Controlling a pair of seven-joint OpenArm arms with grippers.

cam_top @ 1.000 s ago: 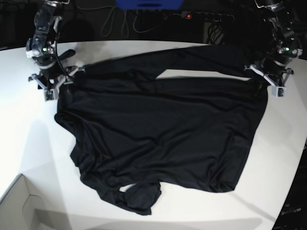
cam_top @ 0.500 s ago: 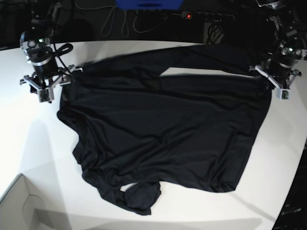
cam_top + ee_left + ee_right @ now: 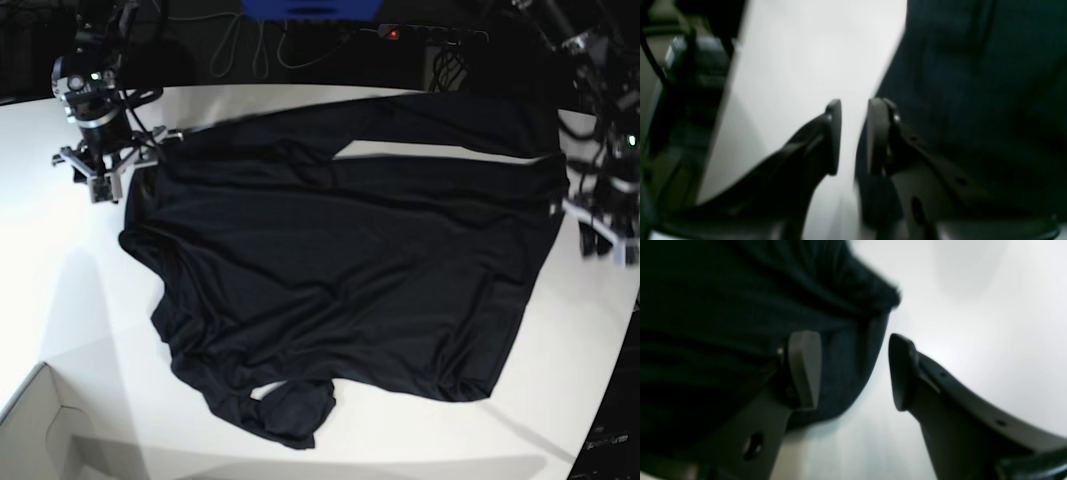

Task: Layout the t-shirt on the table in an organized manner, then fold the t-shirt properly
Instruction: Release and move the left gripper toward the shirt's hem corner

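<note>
Straddling the t-shirt edge, the right gripper gapes wide (empty); the left gripper, beside the hem, stands narrow and empty — either could drag wrinkles.

The left end effector has moved down along the t-shirt edge; the right end effector seems shifted slightly back.

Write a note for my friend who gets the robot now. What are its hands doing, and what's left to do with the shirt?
Left gripper: jaws a little apart at the shirt's edge, holding nothing.
Right gripper: open, empty, beside the shirt's other edge.
Shirt: spread on the table, mostly flat; the bottom corner near the box is bunched, and one sleeve lies folded across the top.
Done: rough layout.
Left: smooth the bunched corner, straighten the sleeves, then fold.
</note>
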